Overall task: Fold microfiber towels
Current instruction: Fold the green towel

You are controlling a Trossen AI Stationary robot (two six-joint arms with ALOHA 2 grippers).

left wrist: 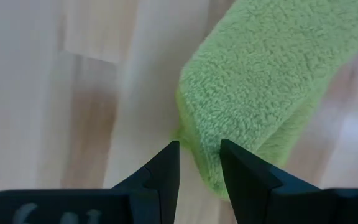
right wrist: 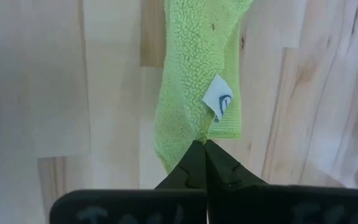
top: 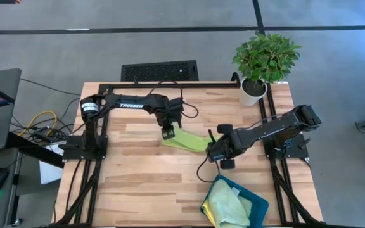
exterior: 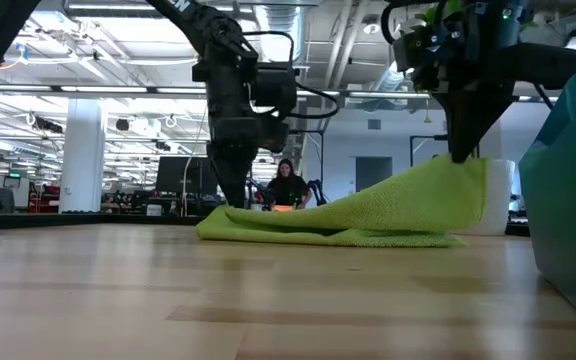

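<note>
- Nearest, at the bottom edge of the high view right of centre, a teal rectangular tray (top: 258,206) sits on the pale wooden plank table (top: 138,183); soft cloths in pale green and yellow (top: 224,204) lie bunched in it, one draped over its near-left rim.
- Further in, right of centre in the high view, the right gripper (top: 213,154) is pinched fully together on one end of the lime-green fluffy microfiber towel (top: 185,140). In the right wrist view its dark fingers (right wrist: 194,167) meet with no gap on the cloth's edge, just beside a small white sewn-in label (right wrist: 218,104).
- In the low view that end of the towel (exterior: 368,210) is lifted off the wood under the right gripper (exterior: 460,155) on the right side of the frame, and the cloth slopes down to the table towards the left.
- The towel lies as a folded strip in the middle of the table, running from centre towards the right in the high view.
- At its other end, just below and left of centre in the high view, the left gripper (top: 168,132) points down at the cloth. In the left wrist view its two dark fingers (left wrist: 166,167) stand partly apart, one on each side of the towel's low end (left wrist: 260,81); whether they actually press on the cloth I cannot tell.
- Farthest back, in the upper right of the high view, a leafy green plant in a white pot (top: 265,60) stands at the table's far corner.
- Beyond the table, in the middle of the low view, a person (exterior: 286,185) sits in the room behind.
</note>
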